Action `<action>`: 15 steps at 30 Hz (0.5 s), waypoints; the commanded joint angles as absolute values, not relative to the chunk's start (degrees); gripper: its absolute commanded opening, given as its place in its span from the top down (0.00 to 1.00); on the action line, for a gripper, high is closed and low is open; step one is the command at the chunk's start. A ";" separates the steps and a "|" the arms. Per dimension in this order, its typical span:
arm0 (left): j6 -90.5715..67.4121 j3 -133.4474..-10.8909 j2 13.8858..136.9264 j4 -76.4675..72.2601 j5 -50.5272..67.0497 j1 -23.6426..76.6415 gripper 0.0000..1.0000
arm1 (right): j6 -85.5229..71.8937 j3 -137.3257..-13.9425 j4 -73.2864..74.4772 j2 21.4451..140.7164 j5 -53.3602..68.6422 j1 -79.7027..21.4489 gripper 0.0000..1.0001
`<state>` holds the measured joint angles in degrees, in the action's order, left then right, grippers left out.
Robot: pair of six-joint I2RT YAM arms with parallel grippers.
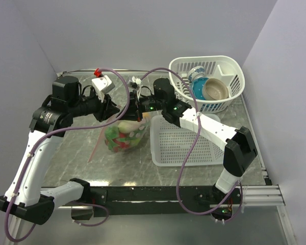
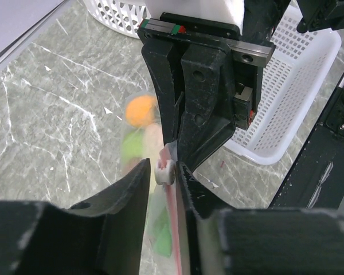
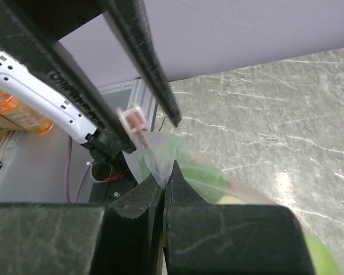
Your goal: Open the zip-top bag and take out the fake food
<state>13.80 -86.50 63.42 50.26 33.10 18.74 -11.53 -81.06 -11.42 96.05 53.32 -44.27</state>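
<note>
- Zip-top bag hangs by its mouth, so fake food sags below the zip.
- Left tool closes on the slider; right tool clamps the corner, anchoring it.

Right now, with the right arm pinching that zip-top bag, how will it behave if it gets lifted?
Probably floppy: the zip-top bag creases and sags below the right fingers. Likely bottom-heavy, since the fake food is bunched low in it. The thin clear plastic could slip from so small a pinch.
</note>
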 commanded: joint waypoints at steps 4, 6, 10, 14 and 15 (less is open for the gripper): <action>12.92 -89.12 63.28 48.95 34.63 18.72 0.80 | -11.60 -83.58 -15.21 94.48 54.49 -44.38 1.00; 12.75 -88.60 63.02 48.78 34.89 18.72 0.82 | -11.52 -83.76 -15.21 94.48 54.49 -44.38 1.00; 12.83 -88.33 62.58 49.22 34.80 18.72 0.88 | -11.16 -83.94 -14.68 94.57 54.23 -44.30 1.00; 13.97 -88.60 61.79 51.41 34.28 18.81 0.89 | -9.93 -84.46 -13.54 94.40 52.74 -44.12 1.00; 14.32 -88.16 61.35 51.76 33.84 18.72 0.89 | -9.58 -84.64 -13.45 94.31 52.39 -44.12 1.00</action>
